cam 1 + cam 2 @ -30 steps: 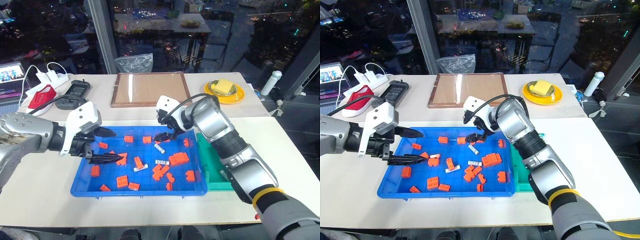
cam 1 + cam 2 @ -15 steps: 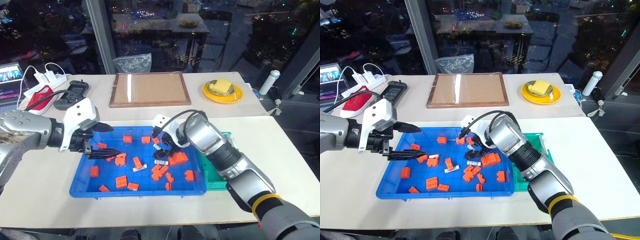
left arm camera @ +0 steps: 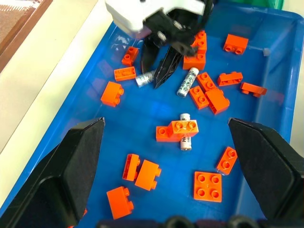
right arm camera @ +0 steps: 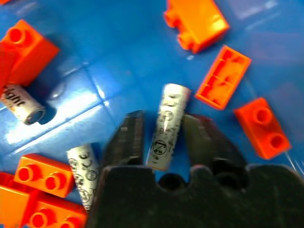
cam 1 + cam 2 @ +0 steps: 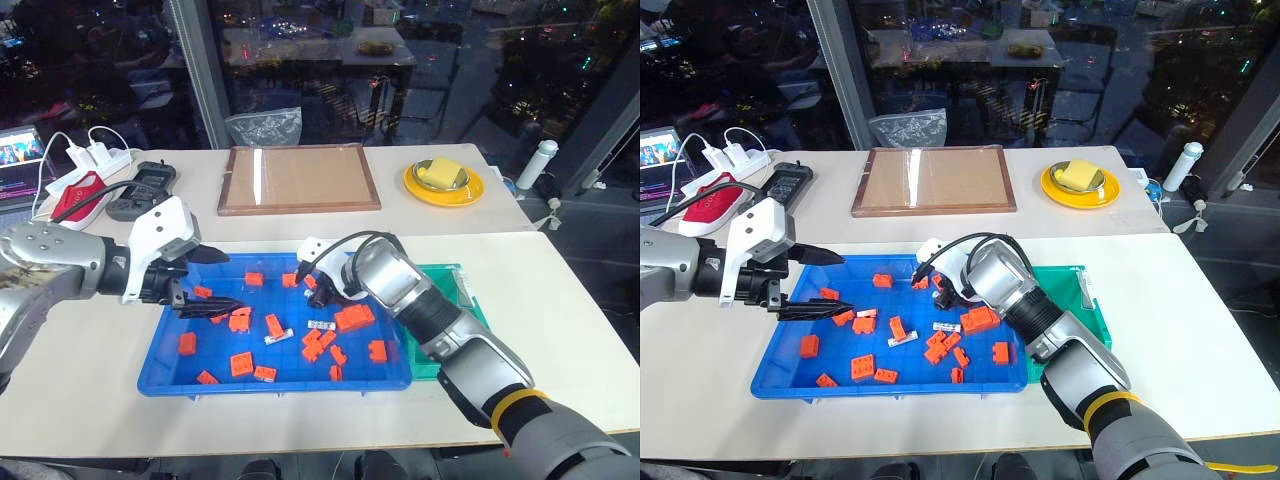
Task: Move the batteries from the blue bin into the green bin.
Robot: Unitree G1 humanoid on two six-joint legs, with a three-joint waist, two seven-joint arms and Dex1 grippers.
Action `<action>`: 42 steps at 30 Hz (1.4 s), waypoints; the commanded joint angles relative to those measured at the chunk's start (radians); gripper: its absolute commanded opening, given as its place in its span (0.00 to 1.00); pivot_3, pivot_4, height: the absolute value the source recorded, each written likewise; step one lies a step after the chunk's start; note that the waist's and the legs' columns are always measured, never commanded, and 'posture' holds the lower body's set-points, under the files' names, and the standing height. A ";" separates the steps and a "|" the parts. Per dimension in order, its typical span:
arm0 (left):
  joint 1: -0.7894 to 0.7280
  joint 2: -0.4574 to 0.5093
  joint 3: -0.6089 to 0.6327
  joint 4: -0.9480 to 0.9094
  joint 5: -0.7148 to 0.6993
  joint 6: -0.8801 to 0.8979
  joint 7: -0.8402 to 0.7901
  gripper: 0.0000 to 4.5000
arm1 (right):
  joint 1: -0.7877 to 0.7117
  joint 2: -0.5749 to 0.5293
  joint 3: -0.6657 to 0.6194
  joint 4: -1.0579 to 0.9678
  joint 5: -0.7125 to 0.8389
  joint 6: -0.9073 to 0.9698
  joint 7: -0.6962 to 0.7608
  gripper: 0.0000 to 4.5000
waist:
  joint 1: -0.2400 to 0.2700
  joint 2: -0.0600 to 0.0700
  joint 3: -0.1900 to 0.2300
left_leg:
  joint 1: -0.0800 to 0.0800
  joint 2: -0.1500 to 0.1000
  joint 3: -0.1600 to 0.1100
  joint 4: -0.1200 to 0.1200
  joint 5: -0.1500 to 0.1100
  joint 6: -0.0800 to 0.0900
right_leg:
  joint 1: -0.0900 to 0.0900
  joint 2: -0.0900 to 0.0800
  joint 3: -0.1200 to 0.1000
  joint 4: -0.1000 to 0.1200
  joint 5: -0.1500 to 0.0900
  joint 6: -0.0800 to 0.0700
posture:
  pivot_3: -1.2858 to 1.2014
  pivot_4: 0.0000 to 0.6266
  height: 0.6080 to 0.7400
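Blue bin (image 5: 160,372) holds orange bricks (image 5: 356,318) and batteries (image 5: 321,325); right gripper (image 4: 164,137), low inside the bin, clasps one battery (image 4: 167,124); left gripper (image 5: 207,285) gapes at the bin's left end; green bin (image 5: 452,290) touches the blue bin's right side.

Legible text: the letters "ight" on one battery (image 4: 21,103) lying in the blue bin (image 4: 118,57). Printed marks on the other batteries are unreadable.

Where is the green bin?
In the head views, the green bin sits on the table's right side, touching the blue bin, behind the robot's right arm.
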 commanded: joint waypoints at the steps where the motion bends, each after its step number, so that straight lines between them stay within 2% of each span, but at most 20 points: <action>1: -0.007 0.001 0.029 -0.015 0.002 -0.010 0.007 1.00 | -0.012 -0.077 0.001 -0.137 0.039 0.045 0.070 0.06 | 0.002 0.000 0.000 | 0.000 0.000 0.000 0.000 0.000 0.000 | 0.000 0.000 0.000 0.000 0.000 0.000 | 0.52 0.24 1.00; 4: -0.007 -0.006 0.027 -0.014 -0.001 -0.010 0.009 1.00 | -0.036 -0.113 -0.090 -0.246 0.132 0.094 0.120 0.06 | 0.003 0.000 0.000 | -0.001 0.000 0.000 0.000 0.000 0.000 | 0.000 -0.001 0.000 0.000 0.000 0.000 | 0.52 0.24 1.00; 7: -0.044 -0.032 0.002 -0.005 -0.002 -0.008 0.018 1.00 | -0.102 -0.128 -0.275 -0.308 0.255 0.180 0.147 0.06 | -0.001 0.000 0.000 | 0.000 0.000 0.000 0.000 0.000 0.000 | 0.000 0.000 0.000 0.000 0.000 0.000 | 0.52 0.24 1.00; 10: -0.084 -0.059 -0.014 0.000 -0.011 0.003 0.017 1.00 | -0.140 -0.191 -0.388 -0.331 0.323 0.184 0.159 0.06 | 0.003 0.000 0.000 | 0.000 0.000 -0.001 0.000 0.000 0.000 | 0.000 0.000 -0.001 0.000 0.000 0.000 | 0.52 0.24 1.00; 12: -0.109 -0.087 -0.034 0.011 -0.001 -0.010 0.018 1.00 | -0.098 -0.307 -0.414 -0.435 0.331 0.044 0.206 0.06 | 0.015 -0.001 0.000 | 0.000 0.000 -0.001 0.000 0.000 0.000 | 0.001 0.000 -0.001 0.000 0.000 0.000 | 0.52 0.24 1.00; 13: -0.134 -0.115 -0.053 0.032 0.017 -0.019 0.037 1.00 | -0.037 -0.415 -0.416 -0.528 0.326 -0.063 0.275 0.06 | 0.027 -0.001 0.000 | 0.000 -0.001 -0.001 0.000 0.000 0.000 | 0.002 -0.001 -0.001 -0.002 0.000 0.000 | 0.52 0.24 1.00; 15: -0.163 -0.147 -0.077 0.055 0.037 -0.029 0.049 1.00 | 0.031 -0.544 -0.427 -0.622 0.344 -0.120 0.336 0.06 | 0.043 -0.002 -0.001 | -0.003 -0.002 -0.002 0.000 0.000 0.000 | 0.003 -0.002 -0.001 -0.006 -0.001 0.001 | 0.52 0.24 1.00; 20: -0.213 -0.198 -0.127 0.089 0.063 -0.051 0.024 1.00 | 0.122 -0.737 -0.480 -0.681 0.366 -0.070 0.344 0.06 | 0.025 -0.001 0.000 | -0.003 -0.002 0.001 0.002 -0.001 0.000 | 0.000 -0.002 0.000 -0.006 -0.001 0.001 | 0.52 0.24 1.00; 23: -0.245 -0.225 -0.160 0.126 0.088 -0.072 0.008 1.00 | 0.247 -0.836 -0.534 -0.715 0.360 -0.095 0.325 0.06 | 0.027 -0.002 0.000 | -0.001 -0.002 0.000 0.002 -0.001 0.000 | 0.002 -0.001 0.000 -0.006 -0.001 0.001 | 0.52 0.24 1.00; 26: -0.267 -0.249 -0.197 0.157 0.132 -0.114 -0.007 1.00 | 0.342 -0.912 -0.502 -0.713 0.343 -0.065 0.308 0.06 | 0.023 -0.002 0.000 | -0.001 -0.002 0.002 0.003 -0.001 0.000 | 0.002 -0.002 0.001 -0.006 -0.001 0.001 | 0.52 0.24 1.00; 30: -0.283 -0.267 -0.210 0.184 0.155 -0.135 -0.029 1.00 | 0.410 -0.926 -0.446 -0.683 0.313 -0.113 0.280 0.06 | 0.023 -0.002 0.000 | -0.001 -0.002 0.002 0.003 -0.001 0.000 | 0.002 -0.002 0.001 -0.006 -0.001 0.001 | 0.52 0.24 1.00; 38: -0.283 -0.266 -0.200 0.178 0.151 -0.118 -0.059 1.00 | 0.389 -0.861 -0.369 -0.544 0.268 -0.182 0.243 0.06 | 0.027 -0.002 0.000 | -0.002 -0.002 0.001 0.004 -0.001 0.000 | 0.002 -0.002 0.001 -0.006 -0.001 0.001 | 0.52 0.24 1.00; 40: -0.279 -0.263 -0.185 0.150 0.115 -0.090 -0.072 1.00 | 0.379 -0.858 -0.345 -0.516 0.245 -0.195 0.242 0.28 | 0.027 -0.002 0.000 | -0.002 -0.002 0.001 0.004 -0.001 0.000 | 0.002 -0.002 0.001 -0.006 -0.001 0.001 | 0.52 0.24 1.00; 42: -0.280 -0.265 -0.169 0.133 0.088 -0.067 -0.076 1.00 | 0.371 -0.857 -0.331 -0.495 0.226 -0.206 0.241 0.38 | 0.027 -0.002 0.000 | -0.002 -0.002 0.001 0.004 -0.001 0.000 | 0.002 -0.002 0.001 -0.006 -0.001 0.001 | 0.52 0.24 1.00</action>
